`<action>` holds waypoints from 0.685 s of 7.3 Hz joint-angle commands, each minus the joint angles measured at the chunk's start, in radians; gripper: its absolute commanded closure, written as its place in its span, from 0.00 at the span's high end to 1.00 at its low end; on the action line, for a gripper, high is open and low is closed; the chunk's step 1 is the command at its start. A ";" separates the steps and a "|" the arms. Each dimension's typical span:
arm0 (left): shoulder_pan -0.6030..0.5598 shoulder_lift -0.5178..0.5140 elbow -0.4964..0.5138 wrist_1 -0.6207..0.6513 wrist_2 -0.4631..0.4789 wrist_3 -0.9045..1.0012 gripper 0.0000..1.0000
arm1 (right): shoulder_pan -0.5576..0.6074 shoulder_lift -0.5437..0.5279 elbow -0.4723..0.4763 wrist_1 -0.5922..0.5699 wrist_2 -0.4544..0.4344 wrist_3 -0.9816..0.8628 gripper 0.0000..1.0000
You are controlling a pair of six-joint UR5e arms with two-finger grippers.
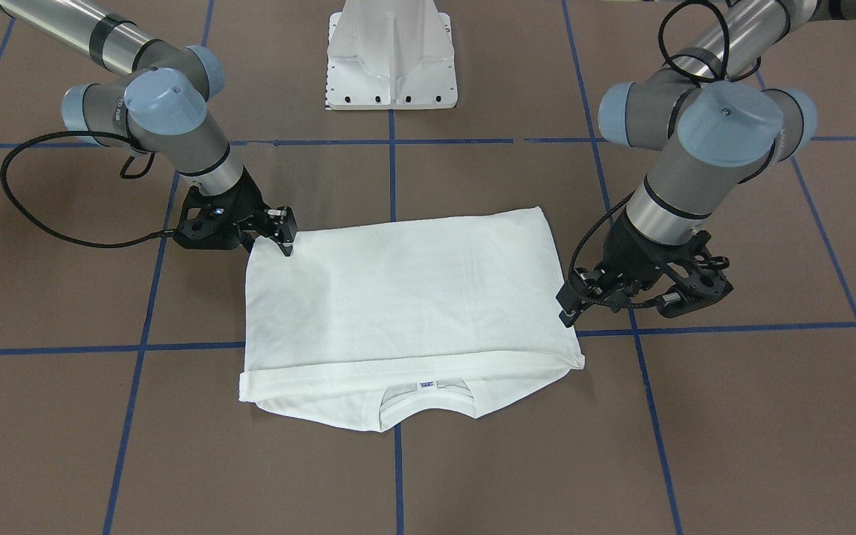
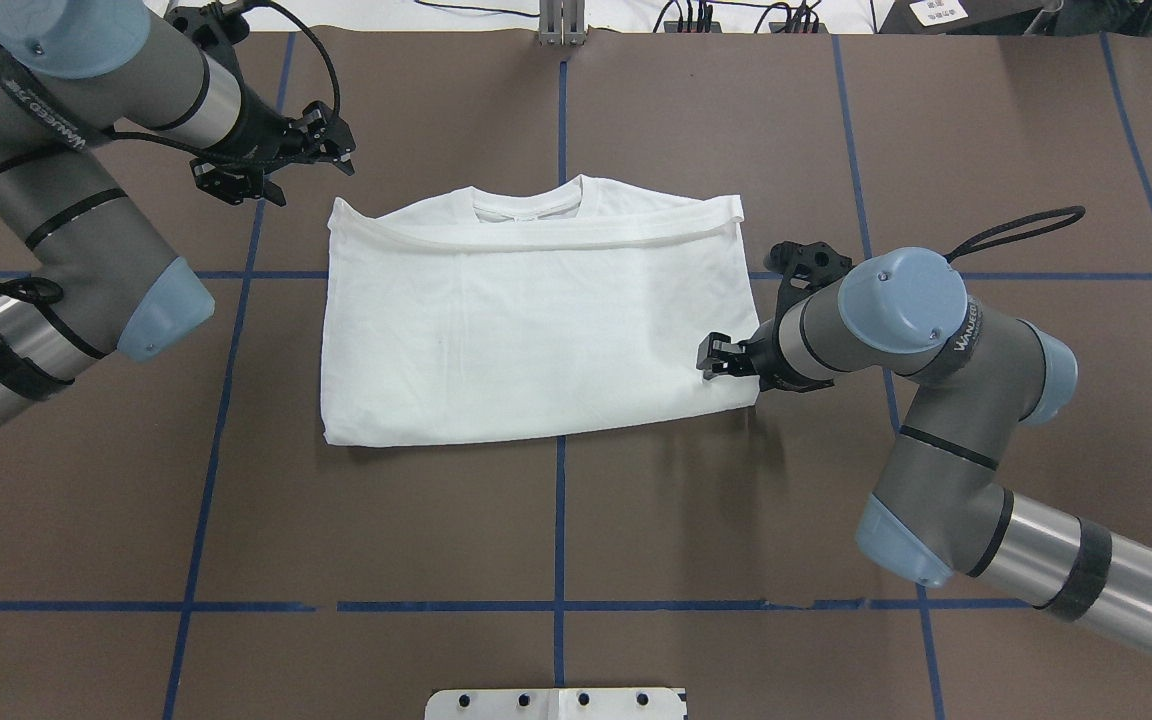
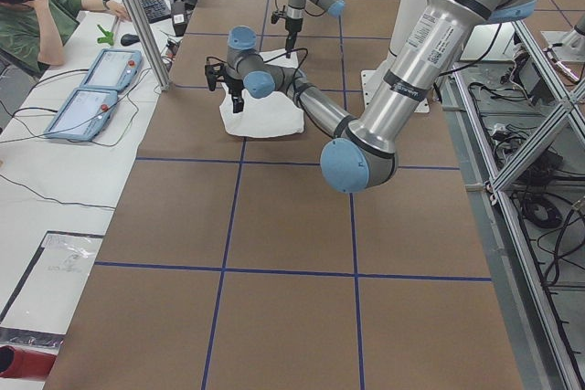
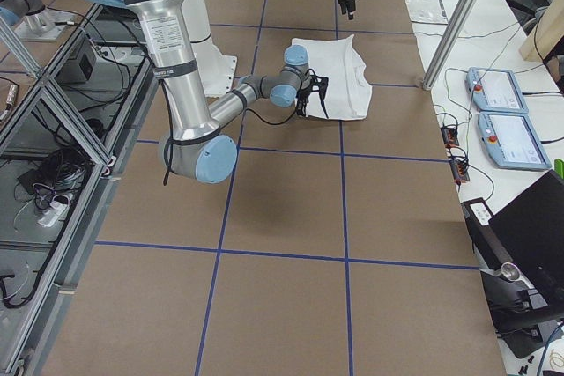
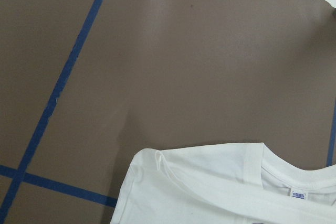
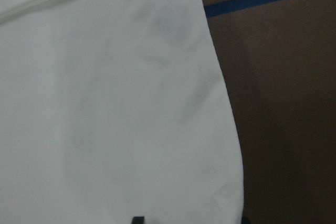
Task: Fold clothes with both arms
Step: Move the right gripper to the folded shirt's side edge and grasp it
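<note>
The right gripper (image 2: 717, 358) sits low at the corner of the white T-shirt (image 2: 526, 330), fingertips on or at the cloth's edge. Its jaws are parted, not yet pinching fabric: its wrist view shows cloth close beneath it and a wide gap between its black tips. Outward from it, the shirt lies flat on the brown table (image 2: 556, 540), folded into a rectangle, with the collar (image 2: 536, 205) along the edge opposite this gripper. Diagonally across the shirt, just past the collar-side corner and clear of the cloth, the left gripper (image 2: 334, 140) hangs with jaws spread and holding nothing.

The main risk is an uneven grasp. If the right fingers catch only the top layer, lifting would likely peel the fold open. If that corner rises while the left side has no hold, the shirt would probably drag and skew. The left gripper, offset from its corner, could close on nothing or bunch the shoulder seam.
</note>
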 commanded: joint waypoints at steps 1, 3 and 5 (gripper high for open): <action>0.001 0.000 0.000 -0.001 0.000 0.000 0.87 | -0.003 -0.005 0.077 -0.111 0.002 0.002 0.00; 0.003 -0.002 -0.002 -0.001 0.000 -0.002 0.85 | -0.007 -0.007 0.177 -0.271 0.004 0.002 0.00; 0.006 -0.005 -0.005 -0.002 0.000 -0.028 0.84 | -0.004 -0.063 0.196 -0.287 -0.003 -0.004 0.00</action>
